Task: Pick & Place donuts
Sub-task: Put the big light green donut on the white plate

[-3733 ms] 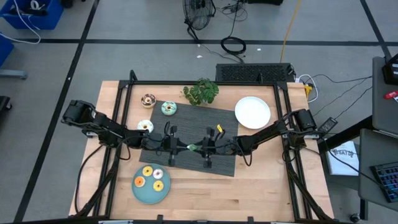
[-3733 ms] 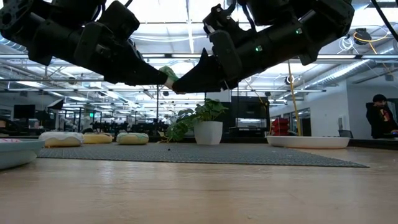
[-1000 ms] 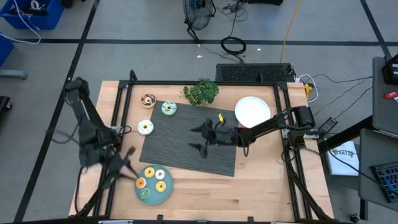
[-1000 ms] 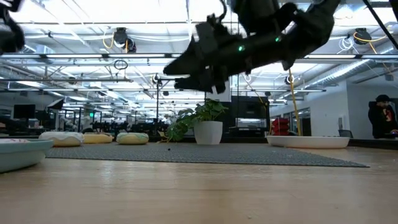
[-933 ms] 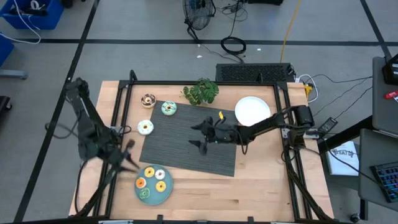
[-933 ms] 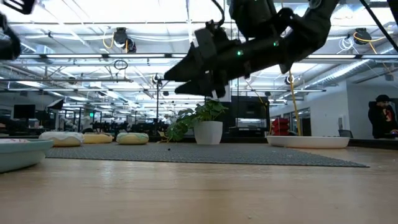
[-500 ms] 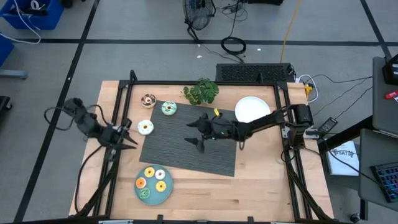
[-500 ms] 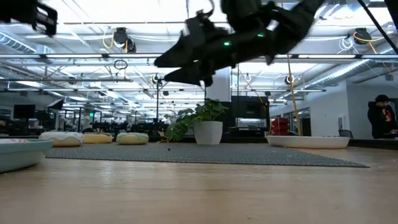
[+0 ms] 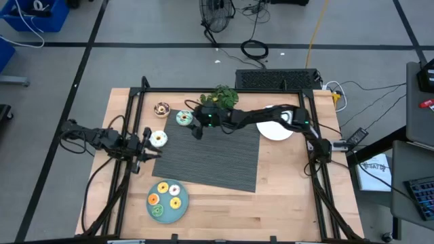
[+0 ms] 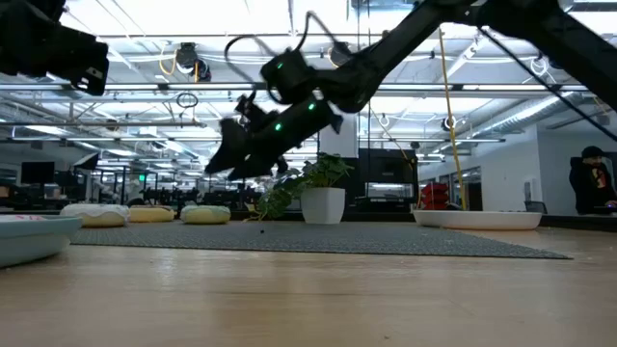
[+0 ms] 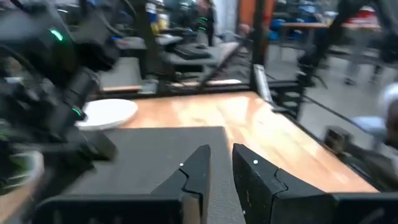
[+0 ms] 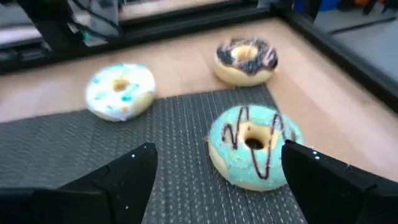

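Three donuts lie at the far left. A teal one with brown drizzle (image 9: 184,118) (image 12: 255,146) rests on the dark mat's corner. A white one (image 9: 158,139) (image 12: 121,90) and a chocolate one (image 9: 161,108) (image 12: 245,59) rest on the wood. My right gripper (image 9: 195,123) (image 12: 219,152) reaches across the mat, raised and wide open, with the teal donut just ahead of its fingers. My left gripper (image 9: 149,144) (image 11: 221,152) hovers beside the white donut at the table's left edge, with only a narrow gap between its fingers and nothing in it.
A teal plate (image 9: 154,192) at the near left holds several donuts. A potted plant (image 9: 218,99) stands at the mat's far edge, close behind my right arm. A white plate (image 9: 274,129) at the far right is partly under that arm. Bare mat (image 9: 217,159) lies in the middle.
My left gripper has left the teal plate and gone up and toward the far edge, ending beside the white donut. My right gripper has travelled from the mat's middle toward the far left, up to the teal donut, and has opened wide. A green donut has moved from my grippers to the teal plate.
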### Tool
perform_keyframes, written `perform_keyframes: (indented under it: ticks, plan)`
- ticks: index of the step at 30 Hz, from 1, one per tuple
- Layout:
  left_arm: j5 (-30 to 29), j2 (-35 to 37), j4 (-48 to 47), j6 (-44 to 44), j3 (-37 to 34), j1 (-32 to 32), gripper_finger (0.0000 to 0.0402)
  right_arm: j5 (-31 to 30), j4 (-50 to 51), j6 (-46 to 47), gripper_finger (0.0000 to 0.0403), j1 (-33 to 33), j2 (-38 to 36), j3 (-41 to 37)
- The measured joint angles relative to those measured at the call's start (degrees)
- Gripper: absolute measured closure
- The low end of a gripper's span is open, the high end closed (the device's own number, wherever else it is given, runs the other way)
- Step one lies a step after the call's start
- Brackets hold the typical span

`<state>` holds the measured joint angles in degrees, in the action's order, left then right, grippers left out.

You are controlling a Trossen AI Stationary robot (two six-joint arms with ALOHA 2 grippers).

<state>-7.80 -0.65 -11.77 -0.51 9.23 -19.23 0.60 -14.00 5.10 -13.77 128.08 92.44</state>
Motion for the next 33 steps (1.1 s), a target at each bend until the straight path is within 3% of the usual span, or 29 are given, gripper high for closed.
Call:
perform_keyframes:
  ticks: [6, 12, 20, 33]
  plan:
    - [-2.86, -0.13, 0.84, 0.42, 0.26, 2.43, 0.0332, -1.14, 6.57, -4.21, 0.0083, -0.04, 7.34, 8.99]
    - [-3.81, -0.22, 0.9, 0.28, 0.26, 2.42, 0.0332, -10.95, 12.93, -8.66, 0.007, 0.83, 8.55, 12.07]
    - [-4.21, -0.22, 1.31, 0.28, 0.26, 2.39, 0.0332, -7.36, 10.49, -2.58, 0.0053, -1.02, 9.52, 12.09]
    - [-4.25, -0.24, 1.44, 0.28, 0.26, 2.39, 0.0332, -6.94, 7.54, -4.57, 0.0059, -0.37, 11.7, 12.09]
